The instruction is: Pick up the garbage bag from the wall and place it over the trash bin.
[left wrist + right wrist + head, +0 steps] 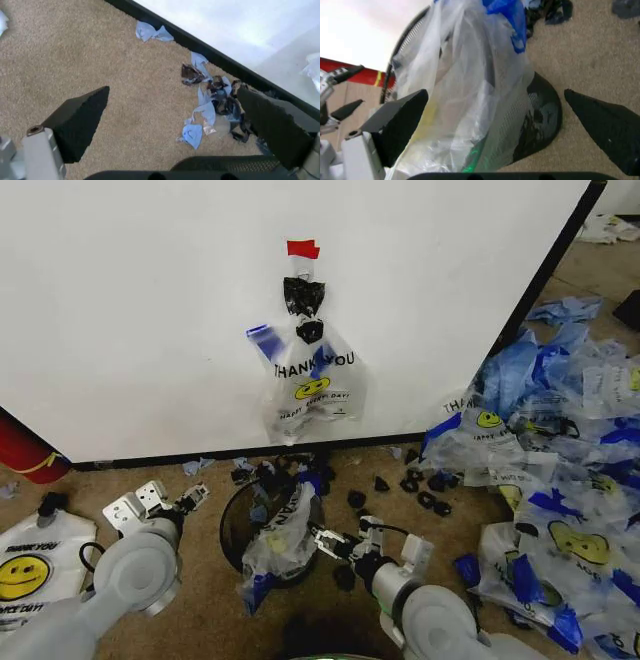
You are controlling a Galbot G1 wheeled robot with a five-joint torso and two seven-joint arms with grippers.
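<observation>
A see-through garbage bag (311, 383) with "THANK YOU" print and a yellow smiley hangs on the white wall under a black clip and red tape. Below it stands the black mesh trash bin (236, 526), with a second see-through bag (283, 532) draped over its right rim and side. My right gripper (324, 541) is open beside that draped bag. In the right wrist view the bag (470, 93) and bin (542, 116) lie between the spread fingers (402, 120). My left gripper (189, 499) is open just left of the bin, over bare carpet (175, 123).
Black and blue plastic scraps (415, 480) litter the carpet along the wall base. A heap of blue-and-clear bags (560, 480) fills the right side. A flat white smiley bag (30, 565) lies at the left, and a red cylinder (25, 450) stands by the wall.
</observation>
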